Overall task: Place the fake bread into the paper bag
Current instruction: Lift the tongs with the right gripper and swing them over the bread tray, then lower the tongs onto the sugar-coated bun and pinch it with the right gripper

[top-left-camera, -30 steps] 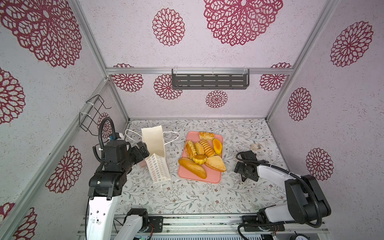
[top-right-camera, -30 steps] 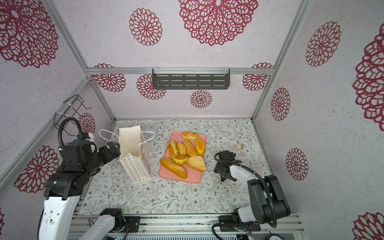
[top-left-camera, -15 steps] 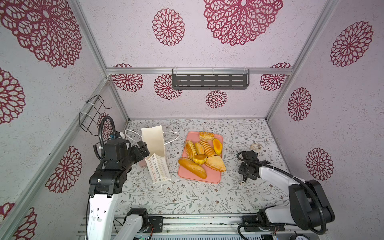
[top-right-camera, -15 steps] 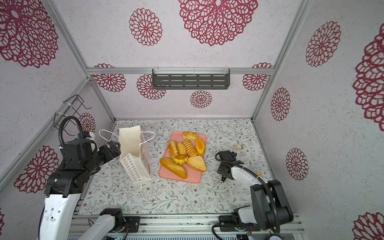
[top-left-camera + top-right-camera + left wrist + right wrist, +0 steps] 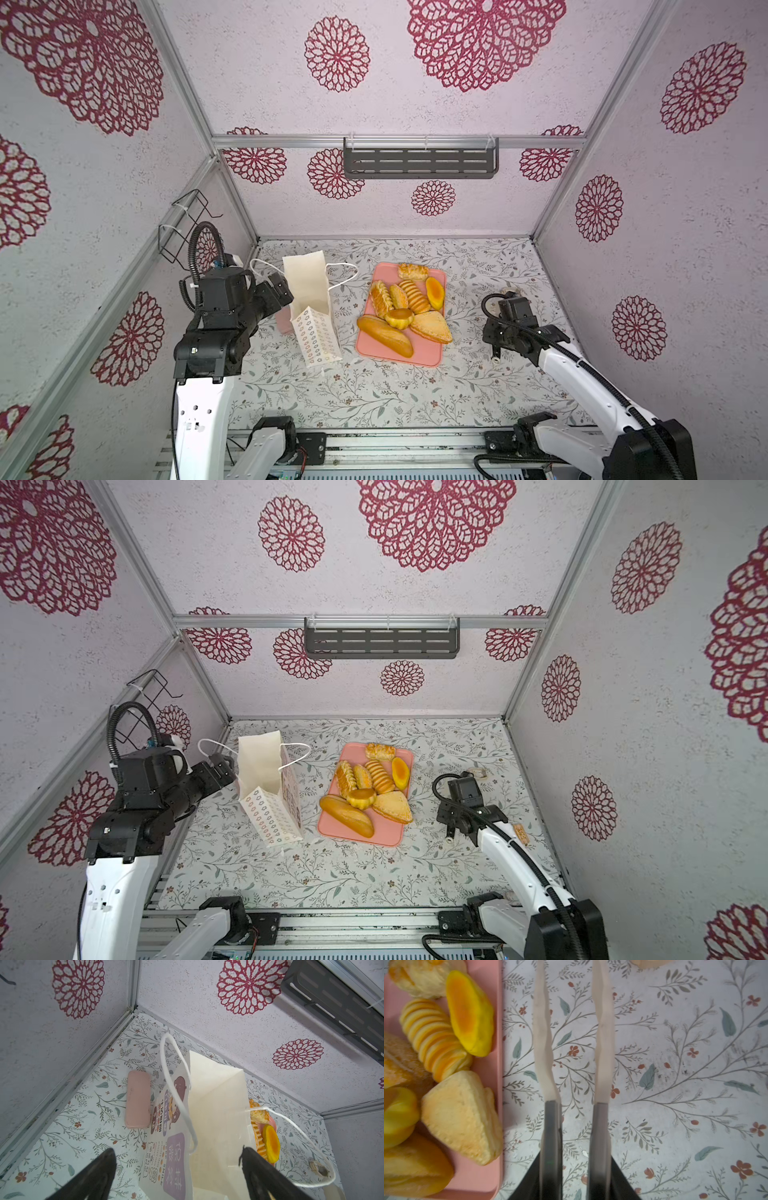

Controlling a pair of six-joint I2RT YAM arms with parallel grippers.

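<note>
The fake bread (image 5: pixel 401 307) (image 5: pixel 368 787) lies piled on a pink tray (image 5: pixel 424 353): a baguette (image 5: pixel 384 330), a triangular bun (image 5: pixel 460 1115), an orange-centred oval (image 5: pixel 469 1022) and several others. The cream paper bag (image 5: pixel 309 291) (image 5: pixel 266 771) (image 5: pixel 216 1115) stands open-topped left of the tray. My left gripper (image 5: pixel 280 286) (image 5: pixel 178 1149) is open wide at the bag's upper left edge. My right gripper (image 5: pixel 495 356) (image 5: pixel 569 966) hangs over bare cloth right of the tray, its fingers a narrow gap apart with a pair of tongs between them.
A small pink case (image 5: pixel 138 1099) lies left of the bag near the left wall. A small pale object (image 5: pixel 509 291) sits on the cloth at the back right, and a biscuit-like piece (image 5: pixel 519 833) lies by the right wall. A grey shelf (image 5: pixel 419 158) hangs on the back wall.
The right gripper's fingers have drawn much closer together and that arm has risen. The left arm, bag and bread have stayed put.
</note>
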